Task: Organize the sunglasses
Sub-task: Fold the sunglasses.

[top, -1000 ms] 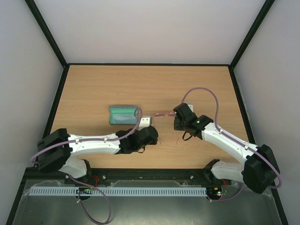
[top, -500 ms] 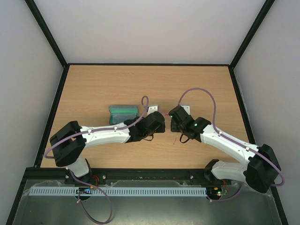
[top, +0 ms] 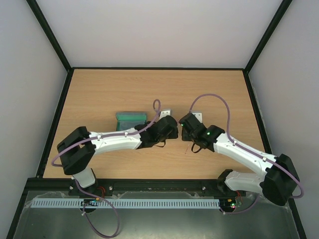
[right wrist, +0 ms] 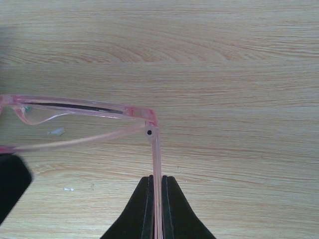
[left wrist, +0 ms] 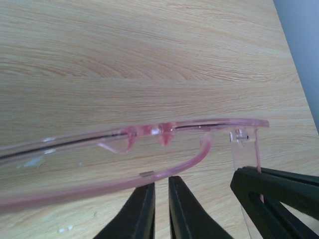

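Note:
The pinkish translucent sunglasses [top: 176,120] hang just above the table between my two grippers. My right gripper [top: 184,123] is shut on one slim temple arm [right wrist: 156,159], just behind the hinge, and the front frame [right wrist: 84,107] runs off to the left. My left gripper [top: 169,125] has its jaws almost together with nothing between them. Its tips [left wrist: 161,183] sit right under the other, folded-in temple arm [left wrist: 179,167]. The grey-blue case [top: 131,119] lies open, green inside, left of the left gripper. The right gripper's black fingers [left wrist: 279,191] show in the left wrist view.
The left arm's forearm and purple cable [top: 155,107] pass right beside the case. The right arm's purple cable [top: 214,97] loops over the table behind the right gripper. Black frame rails [top: 60,114] bound the wooden table [top: 149,84].
My left arm has swung forward and right. My right gripper has shifted slightly left and back, still holding the temple arm.

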